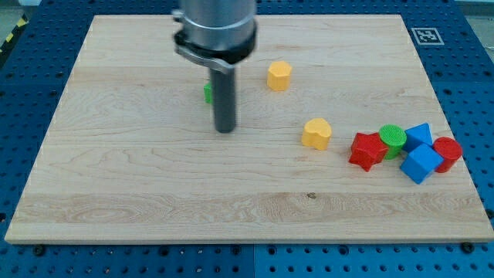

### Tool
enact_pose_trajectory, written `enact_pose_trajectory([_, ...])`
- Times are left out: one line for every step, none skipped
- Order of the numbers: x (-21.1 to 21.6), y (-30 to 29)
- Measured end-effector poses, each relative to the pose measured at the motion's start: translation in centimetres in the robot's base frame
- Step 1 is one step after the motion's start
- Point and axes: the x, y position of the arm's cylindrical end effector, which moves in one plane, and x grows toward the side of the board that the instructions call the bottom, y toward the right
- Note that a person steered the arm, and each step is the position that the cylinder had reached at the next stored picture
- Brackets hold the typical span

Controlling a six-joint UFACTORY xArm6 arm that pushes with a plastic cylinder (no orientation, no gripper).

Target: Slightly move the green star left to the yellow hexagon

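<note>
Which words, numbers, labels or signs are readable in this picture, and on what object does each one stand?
No words or numbers are readable.
One black-and-white square marker stands on the blue surface just outside the wooden board's top right corner; it is a pattern, not text.
The blocks carry no writing.

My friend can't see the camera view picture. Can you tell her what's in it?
A dark rod's tip rests on a wooden board, almost hiding a green block behind it. A yellow hexagon sits toward the view's right, a yellow heart lower, and red, green and blue blocks cluster at the right edge.
</note>
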Motion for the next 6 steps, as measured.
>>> enact_pose_trajectory([-0.9,0.0])
enact_pose_trajectory([-2.6,0.0])
enact_pose_trajectory([-3.6,0.0])
enact_pose_trajectory([-4.9,0.0])
enact_pose_trajectory([-5.9,0.0])
enact_pose_trajectory([-4.1,1.2])
